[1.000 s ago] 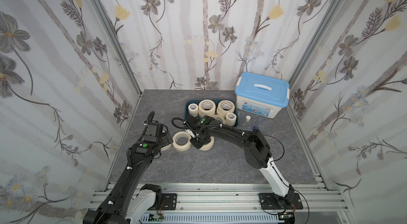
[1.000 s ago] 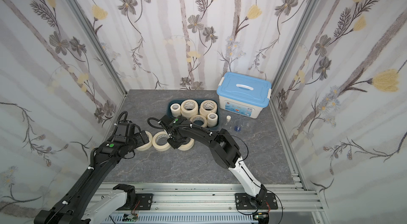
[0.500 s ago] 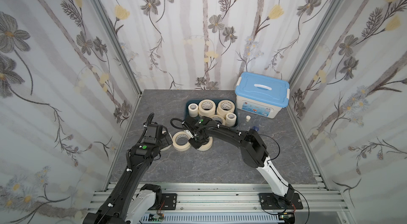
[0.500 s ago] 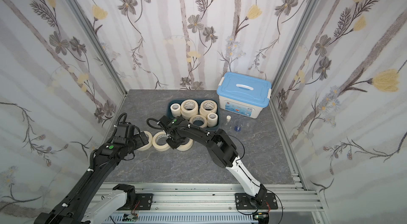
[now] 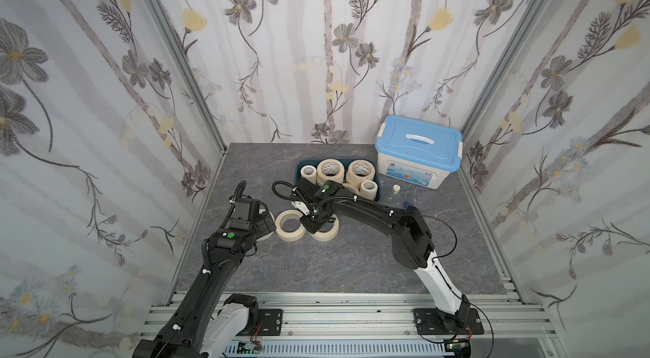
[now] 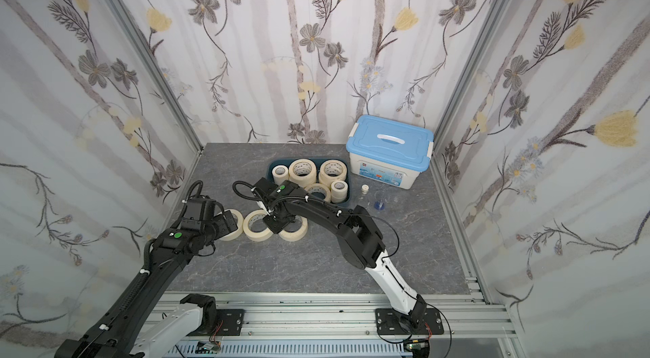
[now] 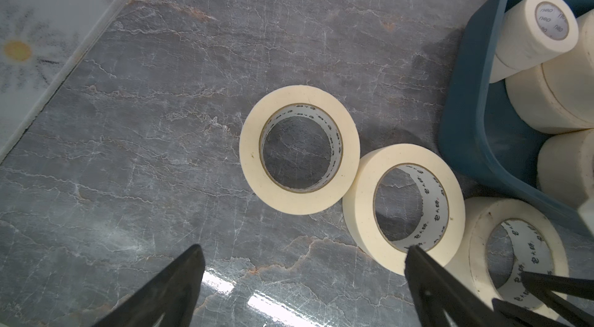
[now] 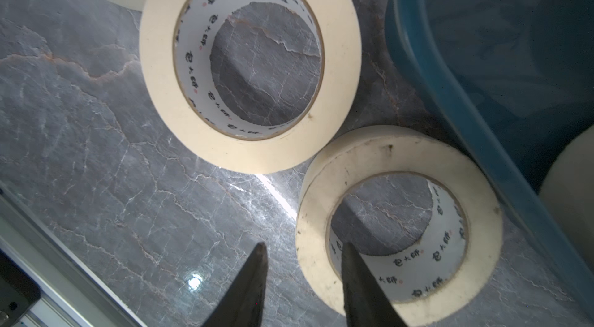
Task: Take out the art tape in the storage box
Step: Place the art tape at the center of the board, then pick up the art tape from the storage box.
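The storage box (image 5: 297,174) is a dark teal tray with several cream art tape rolls (image 5: 319,171) standing inside. Three large rolls lie flat on the table in front of it. My right gripper (image 5: 314,227) (image 8: 302,248) is at the right one (image 8: 315,213). Its jaws are parted across that roll's wall, one finger inside the hole and one outside, clear of the tape. My left gripper (image 5: 265,224) (image 7: 303,251) hangs wide open over the table beside the left roll (image 7: 250,148) and middle roll (image 7: 363,187), holding nothing.
A white tub with a light-blue lid (image 5: 418,148) stands to the right of the tray. A tiny white cap-like piece (image 5: 396,189) and a small clear item with a blue base (image 5: 406,203) sit in front of it. Patterned walls enclose three sides.
My right gripper's jaws have parted from the wall of the right roll, which now rests flat on the table. The left arm has hardly moved.
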You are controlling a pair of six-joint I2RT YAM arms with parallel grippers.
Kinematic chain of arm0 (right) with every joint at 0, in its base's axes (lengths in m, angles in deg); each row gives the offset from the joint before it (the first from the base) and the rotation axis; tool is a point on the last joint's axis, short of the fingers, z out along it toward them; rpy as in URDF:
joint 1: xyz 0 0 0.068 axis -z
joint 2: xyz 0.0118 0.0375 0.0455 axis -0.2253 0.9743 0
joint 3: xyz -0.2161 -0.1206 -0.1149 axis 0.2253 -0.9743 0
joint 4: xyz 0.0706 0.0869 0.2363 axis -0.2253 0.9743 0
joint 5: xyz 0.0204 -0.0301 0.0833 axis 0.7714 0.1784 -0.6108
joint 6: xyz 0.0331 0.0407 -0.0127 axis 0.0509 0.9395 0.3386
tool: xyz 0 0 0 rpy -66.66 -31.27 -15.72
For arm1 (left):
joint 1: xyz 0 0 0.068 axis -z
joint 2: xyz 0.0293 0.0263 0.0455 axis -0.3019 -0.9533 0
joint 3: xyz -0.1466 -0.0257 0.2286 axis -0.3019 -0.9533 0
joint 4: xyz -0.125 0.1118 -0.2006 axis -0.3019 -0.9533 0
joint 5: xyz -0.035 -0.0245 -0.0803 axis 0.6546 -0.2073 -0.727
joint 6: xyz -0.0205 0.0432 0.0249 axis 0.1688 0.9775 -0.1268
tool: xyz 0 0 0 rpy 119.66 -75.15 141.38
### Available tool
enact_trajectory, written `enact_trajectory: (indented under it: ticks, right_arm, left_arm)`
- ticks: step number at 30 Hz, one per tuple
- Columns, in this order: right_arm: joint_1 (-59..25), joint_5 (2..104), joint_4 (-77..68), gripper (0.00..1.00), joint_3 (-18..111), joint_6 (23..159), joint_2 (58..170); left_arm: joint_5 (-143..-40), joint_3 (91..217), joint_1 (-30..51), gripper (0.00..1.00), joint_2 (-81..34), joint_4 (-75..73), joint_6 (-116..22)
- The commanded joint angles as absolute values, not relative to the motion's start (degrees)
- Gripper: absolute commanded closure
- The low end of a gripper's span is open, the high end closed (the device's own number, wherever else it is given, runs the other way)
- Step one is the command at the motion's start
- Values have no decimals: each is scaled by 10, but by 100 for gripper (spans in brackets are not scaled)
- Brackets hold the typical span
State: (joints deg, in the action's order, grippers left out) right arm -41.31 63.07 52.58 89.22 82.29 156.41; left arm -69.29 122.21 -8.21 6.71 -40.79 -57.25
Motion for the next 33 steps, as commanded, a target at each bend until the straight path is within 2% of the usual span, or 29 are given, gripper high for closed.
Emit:
enact_trajectory:
  ticks: [1, 6, 15, 33]
  right_arm:
    - [-411, 622, 533, 57, 882, 827, 1537]
    - [-400, 608, 533, 54, 865, 829, 1499]
    - [-333, 622, 535, 42, 901, 791, 1489]
    - [-266, 666, 538, 33, 1145, 728, 1653]
  left_arm:
    - [-707, 1223, -83, 0, 68, -396, -583]
    - [-737, 1237, -83, 0, 66, -384, -563]
    - [-789, 1261, -83, 0, 37, -363, -547]
    - [-801, 1264, -83, 0, 10, -366, -542]
